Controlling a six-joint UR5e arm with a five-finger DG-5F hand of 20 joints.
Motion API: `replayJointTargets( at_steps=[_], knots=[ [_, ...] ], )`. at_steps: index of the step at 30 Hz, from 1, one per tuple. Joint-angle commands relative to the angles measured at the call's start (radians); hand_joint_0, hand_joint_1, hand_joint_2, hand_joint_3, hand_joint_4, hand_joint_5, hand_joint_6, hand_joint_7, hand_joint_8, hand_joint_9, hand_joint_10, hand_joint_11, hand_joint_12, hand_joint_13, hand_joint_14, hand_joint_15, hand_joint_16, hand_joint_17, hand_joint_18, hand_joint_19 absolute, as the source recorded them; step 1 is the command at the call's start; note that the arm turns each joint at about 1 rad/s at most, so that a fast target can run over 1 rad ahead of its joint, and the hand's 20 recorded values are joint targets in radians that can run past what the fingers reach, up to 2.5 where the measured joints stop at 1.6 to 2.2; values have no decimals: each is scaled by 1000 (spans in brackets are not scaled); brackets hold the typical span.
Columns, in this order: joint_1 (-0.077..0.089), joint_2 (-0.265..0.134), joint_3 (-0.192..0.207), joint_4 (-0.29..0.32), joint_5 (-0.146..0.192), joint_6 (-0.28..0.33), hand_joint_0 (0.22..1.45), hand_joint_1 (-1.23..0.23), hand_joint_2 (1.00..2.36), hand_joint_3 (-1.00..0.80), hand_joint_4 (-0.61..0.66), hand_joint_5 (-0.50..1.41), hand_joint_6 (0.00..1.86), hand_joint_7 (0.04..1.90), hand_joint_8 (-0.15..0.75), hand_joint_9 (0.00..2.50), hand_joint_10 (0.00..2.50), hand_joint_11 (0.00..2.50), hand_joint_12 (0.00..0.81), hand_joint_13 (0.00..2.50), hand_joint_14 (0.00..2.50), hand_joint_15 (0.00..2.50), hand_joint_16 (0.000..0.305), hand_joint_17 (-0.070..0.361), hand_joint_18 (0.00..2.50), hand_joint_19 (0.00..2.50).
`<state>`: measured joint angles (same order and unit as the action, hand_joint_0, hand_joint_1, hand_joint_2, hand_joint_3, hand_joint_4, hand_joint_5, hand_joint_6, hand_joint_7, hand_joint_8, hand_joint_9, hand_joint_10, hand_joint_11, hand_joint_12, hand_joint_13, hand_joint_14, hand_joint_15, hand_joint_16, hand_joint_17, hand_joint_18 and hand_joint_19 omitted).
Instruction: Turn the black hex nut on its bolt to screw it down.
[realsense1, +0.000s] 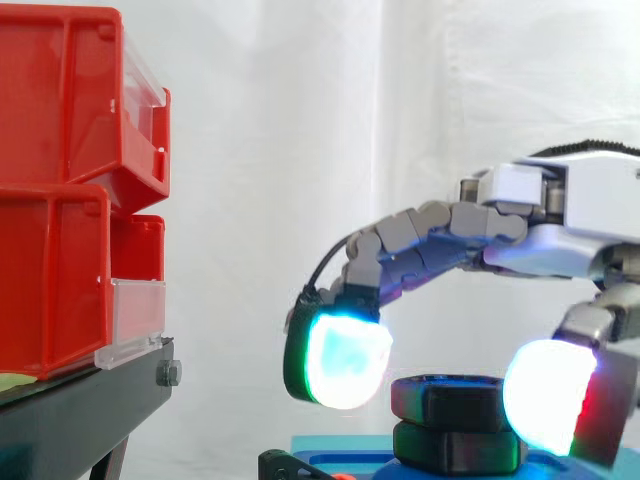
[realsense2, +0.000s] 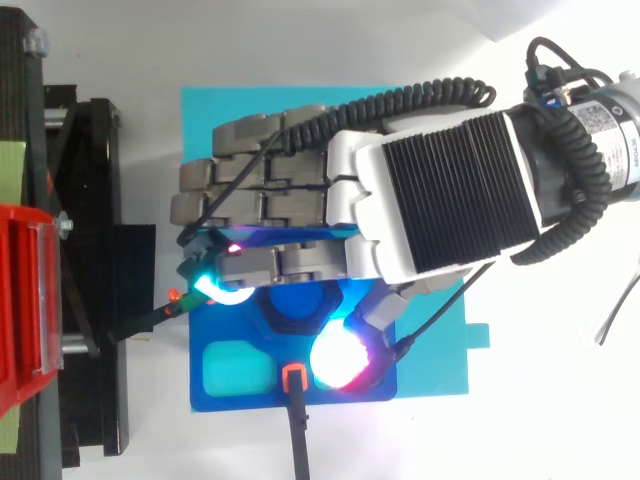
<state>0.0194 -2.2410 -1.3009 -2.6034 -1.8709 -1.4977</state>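
The black hex nut (realsense1: 448, 396) sits on its bolt above a second black hex piece (realsense1: 457, 447). From above, the bolt's blue top (realsense2: 298, 303) shows in the nut's middle. My hand (realsense1: 590, 220) reaches in from the right with its fingers curled down over the nut. A glowing finger pad (realsense1: 345, 360) hangs just clear of the nut's left side. The thumb pad (realsense1: 550, 395) lies against its right side. In the top view the hand (realsense2: 450, 190) covers only the back part of the nut, with a cyan pad (realsense2: 215, 290) and a white-red pad (realsense2: 340, 355) flanking the bolt.
The bolt stands on a blue fixture plate (realsense2: 230, 390) that rests on a cyan sheet (realsense2: 440, 350). An orange-tipped plug (realsense2: 293, 377) sits at the plate's near edge. Red bins (realsense1: 60, 200) on a black stand (realsense1: 90, 400) rise close on the left.
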Motion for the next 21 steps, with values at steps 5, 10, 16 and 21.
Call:
replayJointTargets(
  at_steps=[5, 10, 16, 21],
  knots=[
    [0, 1, 52, -188, -4, 2, 341, -481, 1000, -500, 269, -236, 501, 797, 328, 392, 2, 121, 437, 543, 3, 104, 71, 159, 575, 223],
    [2, 37, 54, -233, 1, -12, 340, -483, 1000, -500, 254, -242, 501, 757, 322, 373, 1, 87, 435, 528, 2, 98, 70, 158, 553, 217],
    [0, 113, 54, -307, 12, -32, 356, -473, 1000, -500, 263, -235, 501, 757, 320, 378, 3, 91, 429, 533, 2, 96, 68, 154, 546, 222],
    [2, 161, 54, -380, 50, -36, 373, -469, 1000, -500, 273, -221, 501, 780, 319, 399, 2, 106, 420, 541, 3, 104, 65, 147, 545, 224]
  ],
)
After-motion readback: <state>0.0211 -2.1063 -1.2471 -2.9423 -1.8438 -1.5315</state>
